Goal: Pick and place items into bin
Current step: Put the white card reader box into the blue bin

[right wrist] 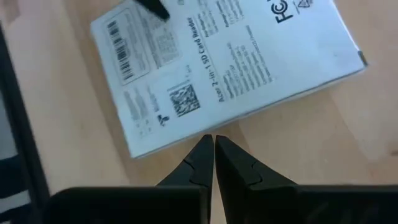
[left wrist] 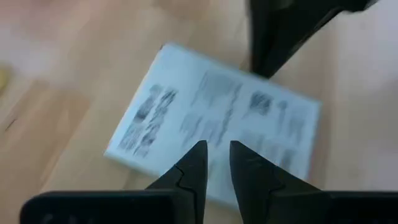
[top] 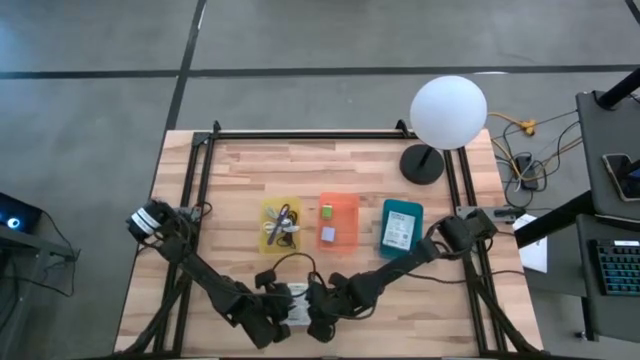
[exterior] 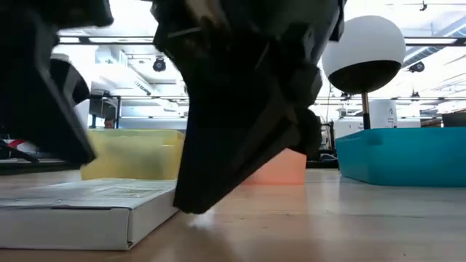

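A flat white box with dark print [top: 297, 303] lies on its broad face near the table's front edge; it also shows in the low view as the box [exterior: 87, 205]. My left gripper [left wrist: 217, 151] hovers over the box's printed top [left wrist: 211, 115], its fingers a narrow gap apart with nothing between them. My right gripper [right wrist: 213, 139] is shut, its tips at the box's long edge [right wrist: 186, 144]. Farther back stand a yellow bin [top: 280, 225], an orange bin [top: 340, 222] and a teal bin [top: 402, 226]. My left gripper slants down over the box's top face; I cannot tell whether its tips touch it. My right gripper's shut tips point down at the table right beside the box's long edge [right wrist: 198, 140]; I cannot tell whether they touch the box.
The yellow bin holds dark cable-like pieces, the orange one a green cube [top: 327, 211] and a grey piece [top: 328, 236], the teal one a white card [top: 398, 232]. A white globe lamp [top: 448, 112] stands at the far right. Black frame rails run along the table's sides.
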Motion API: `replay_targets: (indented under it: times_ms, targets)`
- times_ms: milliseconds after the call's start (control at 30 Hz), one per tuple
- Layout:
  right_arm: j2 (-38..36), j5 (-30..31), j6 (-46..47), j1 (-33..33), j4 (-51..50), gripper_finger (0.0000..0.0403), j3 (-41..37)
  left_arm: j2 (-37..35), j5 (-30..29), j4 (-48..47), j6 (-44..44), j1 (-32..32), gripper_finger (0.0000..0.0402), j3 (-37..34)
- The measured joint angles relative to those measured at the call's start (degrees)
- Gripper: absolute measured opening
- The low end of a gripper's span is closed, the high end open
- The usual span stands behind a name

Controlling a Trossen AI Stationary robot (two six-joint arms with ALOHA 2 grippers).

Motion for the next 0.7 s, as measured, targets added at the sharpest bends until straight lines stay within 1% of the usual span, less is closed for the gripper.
replay_targets:
  times_ms: [167, 400, 700]
  targets:
    - [0.1, -0.2, 0.3, 0.0, 0.2, 0.0009, -0.3, -0.5, 0.0, -7.2, -5.6, -1.6, 0.0052, 0.0]
    - [0.1, -0.1, 0.6, -0.1, 0.4, 0.0009, -0.7, -0.3, -0.1, -7.0, -8.4, -2.5, 0.0052, -0.2]
    - [0.1, 0.1, 0.6, -0.1, 0.4, 0.0009, -0.7, -0.3, -1.0, -5.6, -8.5, -2.5, 0.0052, -1.0]
